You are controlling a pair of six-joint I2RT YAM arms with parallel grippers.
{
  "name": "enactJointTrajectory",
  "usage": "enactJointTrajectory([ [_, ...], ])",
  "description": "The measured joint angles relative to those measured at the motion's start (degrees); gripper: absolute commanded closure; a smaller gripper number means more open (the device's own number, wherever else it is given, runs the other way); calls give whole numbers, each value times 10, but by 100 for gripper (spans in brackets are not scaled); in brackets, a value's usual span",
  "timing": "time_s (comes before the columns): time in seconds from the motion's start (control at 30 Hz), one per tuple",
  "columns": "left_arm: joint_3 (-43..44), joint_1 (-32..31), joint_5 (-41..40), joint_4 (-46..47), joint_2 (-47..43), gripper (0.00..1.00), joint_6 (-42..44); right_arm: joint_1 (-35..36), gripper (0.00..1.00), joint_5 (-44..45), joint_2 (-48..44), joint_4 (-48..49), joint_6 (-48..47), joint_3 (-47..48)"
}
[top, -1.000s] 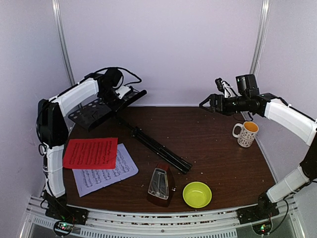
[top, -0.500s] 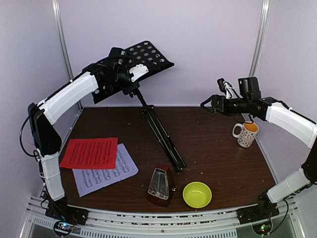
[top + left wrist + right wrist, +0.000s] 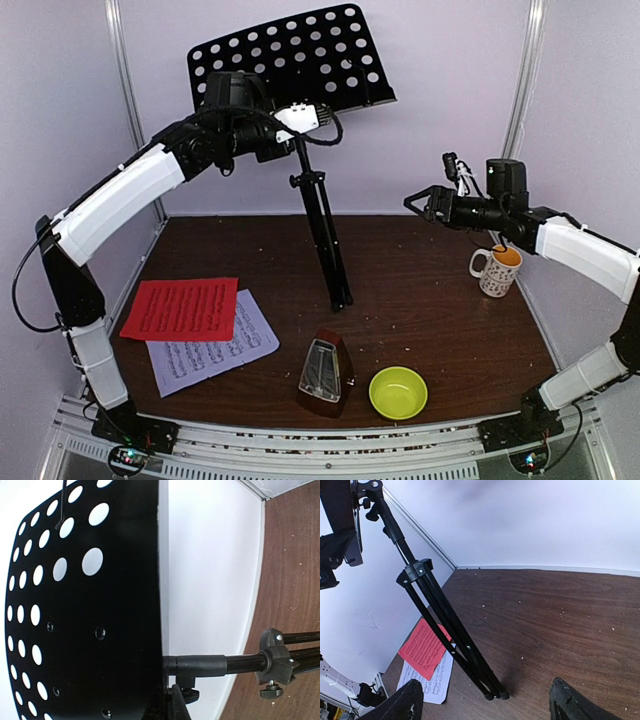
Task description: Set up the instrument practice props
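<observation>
Your left gripper (image 3: pixel 283 135) sits near the neck of the music stand (image 3: pixel 320 235), at the lower edge of its desk (image 3: pixel 290 55). The jaws are hidden. I judge that they are pinching the lower edge of the desk, since a stand with its legs folded would not stay up alone.

The stand's long axis is almost upright, with the desk high at 12 o'clock and the feet touching the wooden table (image 3: pixel 440 300) near its middle.

Your right gripper (image 3: pixel 413 205) hangs free with its fingers spread. The folded tripod legs (image 3: pixel 455 645) lie at about 8 o'clock from it in the top view. This arm is the nearer free one, so spreading the legs probably falls to it.

The legs are slim black tubes bundled tight below a plastic collar, smooth and likely slippery. The desk is a flat black sheet punched with round holes.

The red music sheet (image 3: pixel 183 308) overlaps the white music sheet (image 3: pixel 215 352) at 8 o'clock on the table. The brown pyramid metronome (image 3: pixel 324 375) stands at 6 o'clock.
</observation>
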Motion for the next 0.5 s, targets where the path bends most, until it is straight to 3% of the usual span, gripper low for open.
enactJointTrajectory([
  [0.2, -89, -3, 38, 80, -52, 100, 25, 0, 17, -40, 23, 91, 39, 5],
  [0.5, -107, -4, 149, 95, -72, 100, 38, 0, 24, -125, 144, 219, 95, 109],
])
